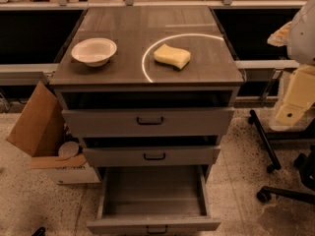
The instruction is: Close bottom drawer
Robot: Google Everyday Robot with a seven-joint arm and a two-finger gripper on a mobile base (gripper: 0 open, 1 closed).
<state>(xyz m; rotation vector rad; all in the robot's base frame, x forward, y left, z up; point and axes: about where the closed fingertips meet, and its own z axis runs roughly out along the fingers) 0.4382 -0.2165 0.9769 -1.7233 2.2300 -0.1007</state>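
Note:
The grey cabinet (147,73) has three drawers. The bottom drawer (153,224) is pulled far out towards me; its narrow grey front panel with a small black bar handle (156,229) lies at the bottom edge, and the inside of the drawer shows bare. The middle drawer (151,156) and the top drawer (147,121) each stand a little way out. My gripper (294,102) shows as a white and cream body at the right edge, level with the top drawer, well to the right of the cabinet, touching nothing.
A white bowl (94,50) and a yellow sponge (172,56) lie on the cabinet top. An open cardboard box (42,127) stands on the floor by the cabinet's left side. A black wheeled chair base (275,181) stands on the right.

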